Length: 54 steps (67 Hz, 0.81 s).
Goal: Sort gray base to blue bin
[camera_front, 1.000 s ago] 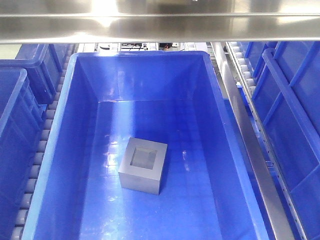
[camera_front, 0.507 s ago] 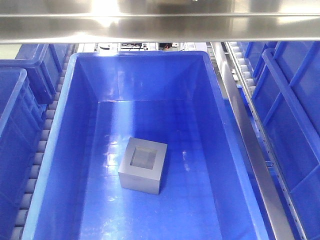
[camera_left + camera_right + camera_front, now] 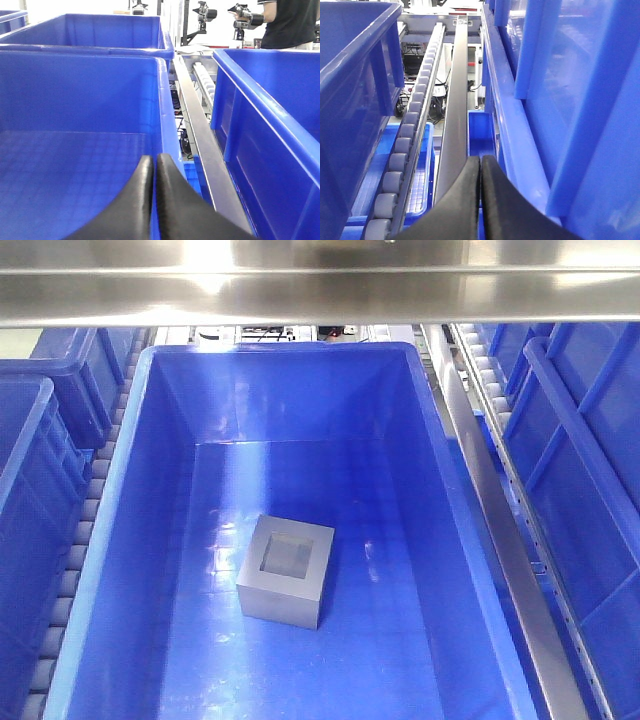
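Observation:
The gray base [image 3: 286,570] lies on the floor of the blue bin [image 3: 130,470] in the front view, a little left of the middle, with its square recess facing up. No gripper shows in that view. My left gripper [image 3: 154,162] is shut and empty, hanging over the right rim of a blue crate [image 3: 75,100]. My right gripper [image 3: 480,162] is shut and empty, above a metal rail [image 3: 456,100] between crates. The gray base is out of sight in both wrist views.
More blue crates stand left [image 3: 40,450] and right [image 3: 580,470] of the bin. Roller tracks [image 3: 85,530] and a metal rail [image 3: 500,530] run along its sides. A steel bar [image 3: 320,280] crosses the top. A person [image 3: 290,22] stands at the far end.

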Tool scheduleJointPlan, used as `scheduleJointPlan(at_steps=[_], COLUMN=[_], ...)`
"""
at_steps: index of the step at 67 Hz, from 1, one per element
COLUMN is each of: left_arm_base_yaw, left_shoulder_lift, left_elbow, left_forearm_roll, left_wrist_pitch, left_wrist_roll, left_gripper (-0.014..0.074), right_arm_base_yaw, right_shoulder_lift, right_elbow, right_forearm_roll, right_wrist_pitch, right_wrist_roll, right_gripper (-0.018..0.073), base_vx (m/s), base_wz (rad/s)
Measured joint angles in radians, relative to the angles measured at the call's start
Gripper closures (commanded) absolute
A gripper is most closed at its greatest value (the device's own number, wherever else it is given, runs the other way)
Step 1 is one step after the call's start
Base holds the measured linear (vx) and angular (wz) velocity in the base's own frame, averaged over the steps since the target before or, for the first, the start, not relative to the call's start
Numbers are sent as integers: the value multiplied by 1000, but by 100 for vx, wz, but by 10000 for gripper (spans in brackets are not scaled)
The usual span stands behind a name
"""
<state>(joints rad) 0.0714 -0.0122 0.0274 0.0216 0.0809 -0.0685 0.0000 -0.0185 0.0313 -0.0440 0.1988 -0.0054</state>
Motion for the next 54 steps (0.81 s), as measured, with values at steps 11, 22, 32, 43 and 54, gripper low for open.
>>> scheduleJointPlan(at_steps=[11, 22, 32, 43, 54], left_arm_base_yaw=[0, 0, 0, 0, 0], left_shoulder_lift=[0, 0, 0, 0, 0], left_elbow=[0, 0, 0, 0, 0], left_forearm_roll=[0, 0, 0, 0, 0], left_wrist_pitch=[1, 1, 1, 1, 1], left_wrist_roll=[0, 0, 0, 0, 0], left_gripper=[603, 603, 603, 603, 603], right_arm_base_yaw=[0, 0, 0, 0, 0], right_shoulder_lift=[0, 0, 0, 0, 0], right_elbow=[0, 0, 0, 0, 0], right_forearm_roll=[0, 0, 0, 0, 0], right_wrist_pitch=[0, 0, 0, 0, 0], right_wrist_roll=[5, 5, 5, 0, 0], right_gripper=[564, 564, 564, 564, 564], base_vx=[0, 0, 0, 0, 0], base_wz=[0, 0, 0, 0, 0])
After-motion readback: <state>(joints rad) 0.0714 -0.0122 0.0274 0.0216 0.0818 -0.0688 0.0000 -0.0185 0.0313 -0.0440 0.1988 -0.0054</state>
